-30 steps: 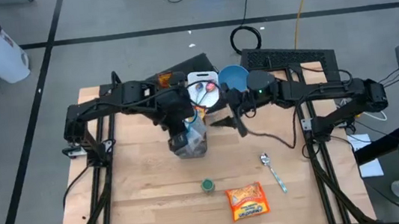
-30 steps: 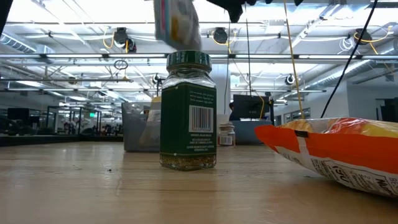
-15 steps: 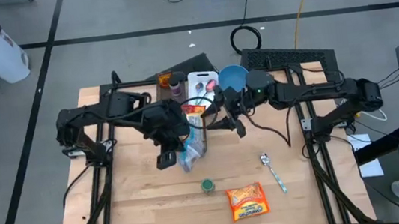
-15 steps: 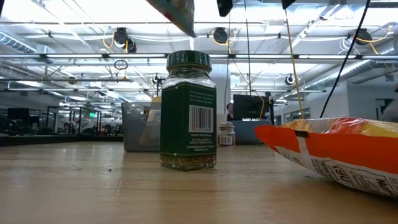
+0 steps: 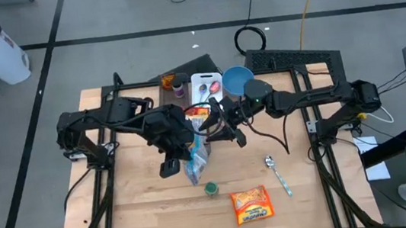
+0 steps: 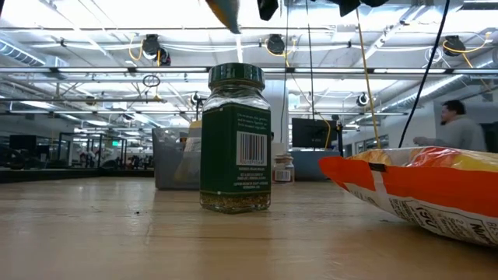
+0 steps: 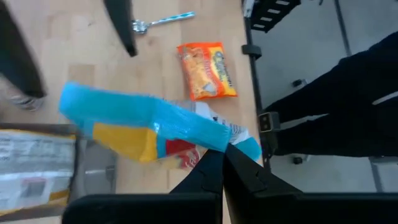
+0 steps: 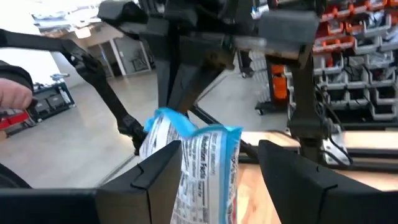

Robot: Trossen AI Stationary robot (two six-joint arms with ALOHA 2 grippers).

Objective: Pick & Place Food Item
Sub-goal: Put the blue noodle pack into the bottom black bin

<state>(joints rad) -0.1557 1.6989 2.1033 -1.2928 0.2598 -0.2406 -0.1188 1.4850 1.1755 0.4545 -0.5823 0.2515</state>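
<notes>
Left gripper (image 7: 222, 163) jaws clamp the blue snack bag (image 7: 155, 127), hanging lengthwise above the surface; right gripper (image 8: 214, 163) jaws open astride it.

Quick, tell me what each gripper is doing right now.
Left gripper: shut on the blue plastic snack bag.
Right gripper: open, fingers either side of that bag, not gripping.

Left gripper (image 5: 190, 152) carried blue packet (image 5: 197, 159) forward; right gripper (image 5: 220, 130) closed in

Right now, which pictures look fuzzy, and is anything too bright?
In the left wrist view, the blue packet is smeared. In the right wrist view, the fingers look soft. In the low view, the ceiling lights glare, the jar is sharp and the person is blurred.
</notes>
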